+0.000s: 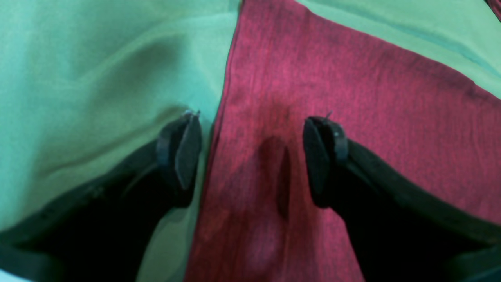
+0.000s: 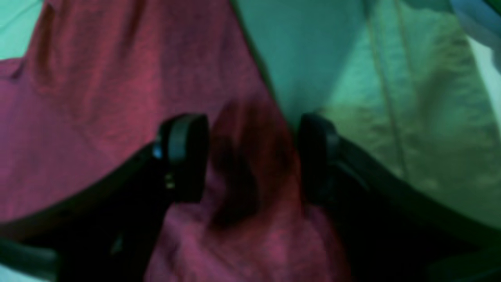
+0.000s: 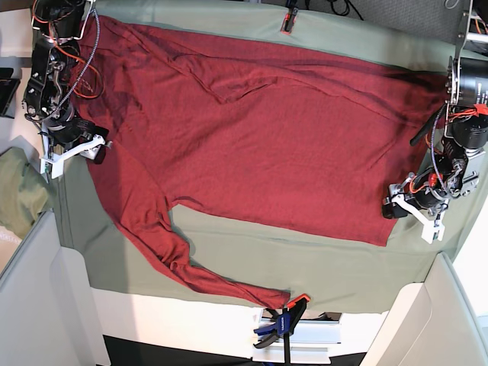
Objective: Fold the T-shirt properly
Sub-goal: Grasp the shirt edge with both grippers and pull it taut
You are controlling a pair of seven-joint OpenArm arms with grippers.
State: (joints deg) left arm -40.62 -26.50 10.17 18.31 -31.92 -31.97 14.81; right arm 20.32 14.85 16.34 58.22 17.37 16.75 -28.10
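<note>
The red shirt (image 3: pixel 259 137) lies spread out flat on the surface (image 3: pixel 305 263), which has a pale green cloth over it. One long sleeve (image 3: pixel 164 244) runs down toward a clamp (image 3: pixel 286 320) at the front edge. The left gripper (image 1: pixel 252 152) has its fingers (image 1: pixel 184 152) wide open over one side edge of the shirt, holding nothing. The right gripper (image 2: pixel 252 156) also has its fingers (image 2: pixel 184 156) open, over a rumpled bit of the shirt's other side edge. A green bundle (image 3: pixel 19 191) sits off to the side.
</note>
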